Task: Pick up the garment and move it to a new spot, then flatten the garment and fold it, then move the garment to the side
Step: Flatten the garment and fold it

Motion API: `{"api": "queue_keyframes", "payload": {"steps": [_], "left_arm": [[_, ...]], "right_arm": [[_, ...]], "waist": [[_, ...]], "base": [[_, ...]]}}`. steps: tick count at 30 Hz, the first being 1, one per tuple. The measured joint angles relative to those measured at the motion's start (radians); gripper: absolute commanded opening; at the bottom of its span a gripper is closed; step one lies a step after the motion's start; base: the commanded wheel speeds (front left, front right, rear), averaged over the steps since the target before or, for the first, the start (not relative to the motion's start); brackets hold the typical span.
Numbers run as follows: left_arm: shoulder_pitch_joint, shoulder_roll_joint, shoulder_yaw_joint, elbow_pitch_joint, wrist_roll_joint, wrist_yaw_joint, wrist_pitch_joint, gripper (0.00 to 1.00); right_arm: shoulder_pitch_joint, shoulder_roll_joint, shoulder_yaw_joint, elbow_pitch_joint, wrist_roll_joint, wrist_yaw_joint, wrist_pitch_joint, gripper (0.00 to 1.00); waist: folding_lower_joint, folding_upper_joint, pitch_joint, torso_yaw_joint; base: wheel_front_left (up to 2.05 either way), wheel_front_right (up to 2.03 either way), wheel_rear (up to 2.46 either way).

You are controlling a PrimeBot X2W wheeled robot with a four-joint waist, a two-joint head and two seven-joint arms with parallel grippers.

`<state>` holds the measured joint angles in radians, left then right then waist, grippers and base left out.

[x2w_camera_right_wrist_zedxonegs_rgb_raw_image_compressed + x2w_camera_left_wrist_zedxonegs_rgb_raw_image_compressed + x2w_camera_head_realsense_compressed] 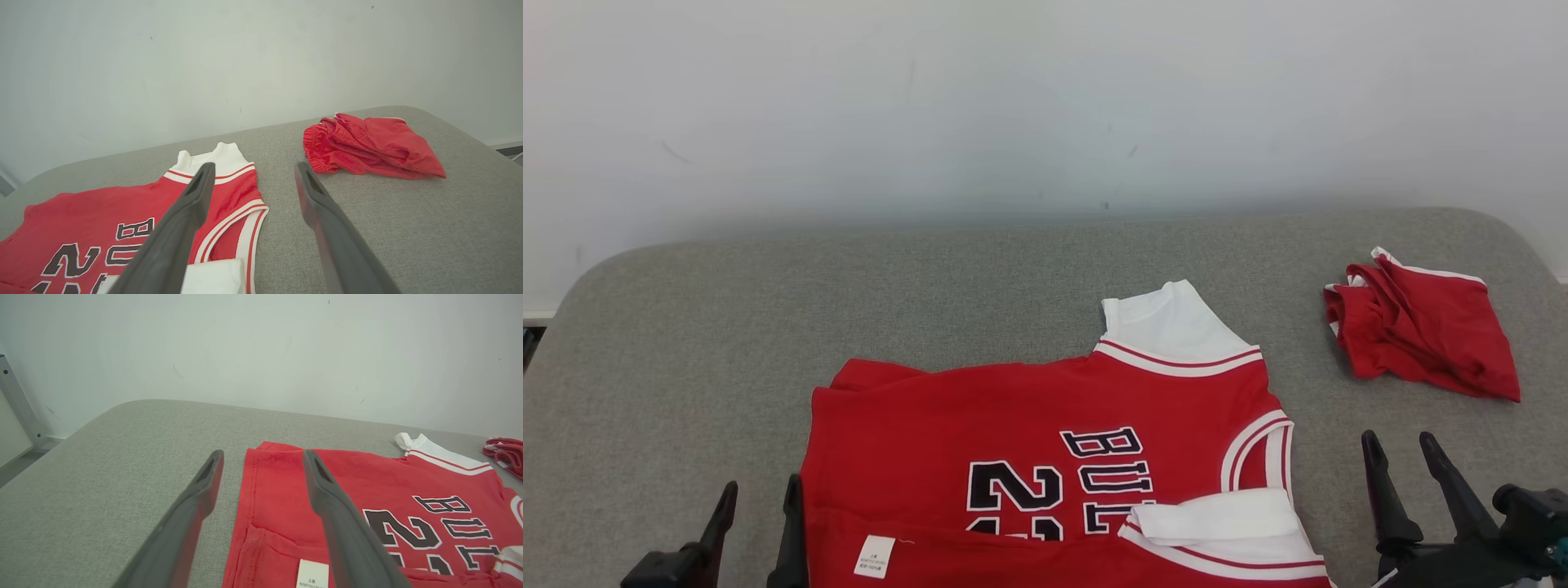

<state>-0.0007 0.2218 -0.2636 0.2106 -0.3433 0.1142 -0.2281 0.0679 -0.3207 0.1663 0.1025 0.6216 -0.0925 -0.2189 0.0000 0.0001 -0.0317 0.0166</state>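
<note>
The garment [1045,441] is a red basketball jersey with white sleeves and black lettering. It lies spread on the grey padded surface [849,294], with its near edge folded over and a white label showing. It also appears in the left wrist view as the jersey [367,506] and in the right wrist view as the jersey [122,220]. My left gripper [760,498] is open at the jersey's left edge, holding nothing. My right gripper [1405,457] is open just right of the jersey, above bare fabric.
A bundle of red shorts [1421,335] lies at the right of the surface, also seen as the shorts [367,147]. A white wall [1045,106] stands right behind the surface. Bare grey surface stretches to the left and behind the jersey.
</note>
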Motion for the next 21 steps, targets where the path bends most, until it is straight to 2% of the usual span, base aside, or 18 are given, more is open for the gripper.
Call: {"api": "queue_keyframes", "payload": {"steps": [10, 21], "left_arm": [[0.008, 0.0, -0.002, -0.002, 0.0, 0.0, 0.037, 1.0], [-0.207, 0.009, -0.028, 0.11, -0.038, -0.089, 0.144, 1.0]], "right_arm": [[-0.035, 0.0, 0.022, 0.004, -0.009, 0.0, 0.016, 1.0], [-0.244, 0.003, 0.075, 0.075, -0.033, 0.015, 0.088, 1.0]], "waist": [[0.0, 0.0, 0.008, 0.002], [0.0, 0.0, 0.07, 0.021]], "base": [[0.0, 0.0, 0.0], [0.0, 0.0, 0.0]]}}
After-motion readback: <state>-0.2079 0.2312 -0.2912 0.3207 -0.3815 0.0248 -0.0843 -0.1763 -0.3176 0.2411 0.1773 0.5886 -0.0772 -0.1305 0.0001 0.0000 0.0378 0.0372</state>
